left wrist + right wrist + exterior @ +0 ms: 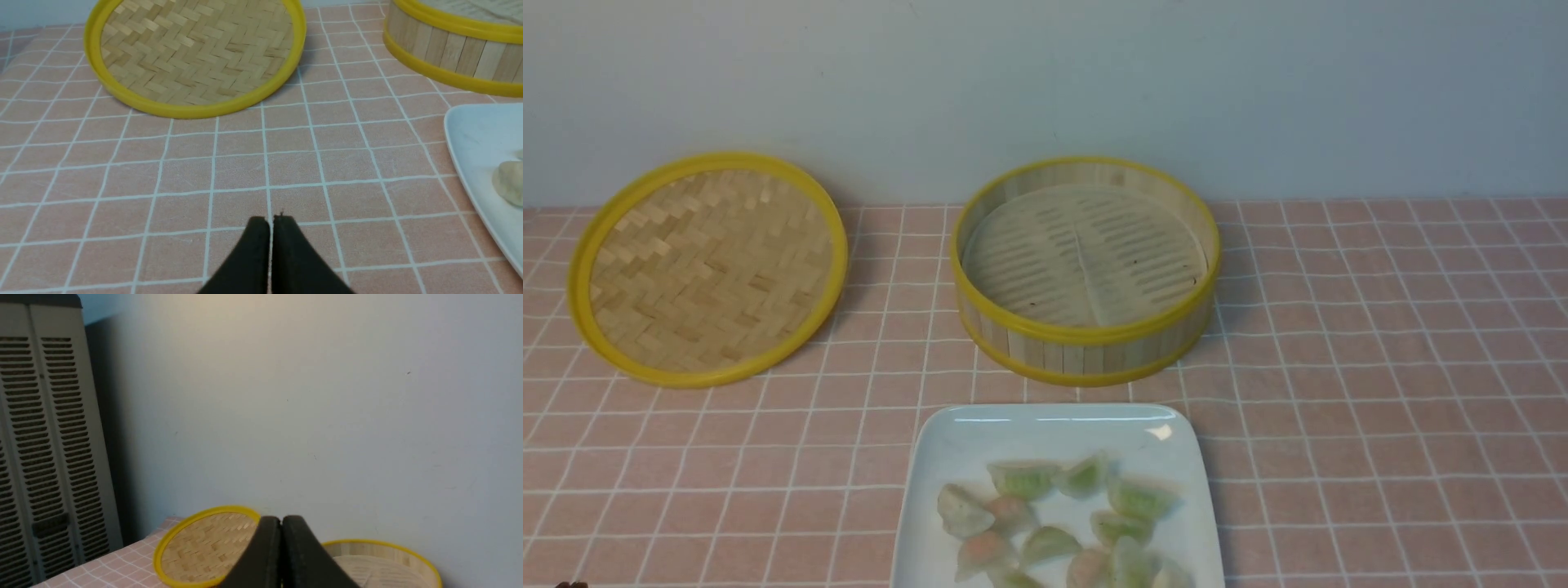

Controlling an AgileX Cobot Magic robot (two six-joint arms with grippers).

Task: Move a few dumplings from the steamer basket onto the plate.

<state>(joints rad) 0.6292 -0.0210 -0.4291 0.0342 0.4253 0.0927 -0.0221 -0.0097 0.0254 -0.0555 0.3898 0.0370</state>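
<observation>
The steamer basket [1086, 333] stands at the back centre and its slatted floor is bare. The white plate [1045, 420] lies in front of it and holds several dumplings, most tinted green or pink. One pale cream dumpling [508, 181] shows on the plate's edge in the left wrist view; it seems to be the leftmost one [960, 510] in the front view. My left gripper [269, 220] is shut and empty, low over the cloth left of the plate [470, 130]. My right gripper [281, 518] is shut and empty, raised and facing the wall. Neither gripper shows in the front view.
The flat woven lid [711, 269] with a yellow rim leans at the back left; it also shows in the left wrist view [196, 53]. A pink checked cloth [1380, 367] covers the table. A pale wall stands close behind. A louvred cabinet [41, 457] is at the far left.
</observation>
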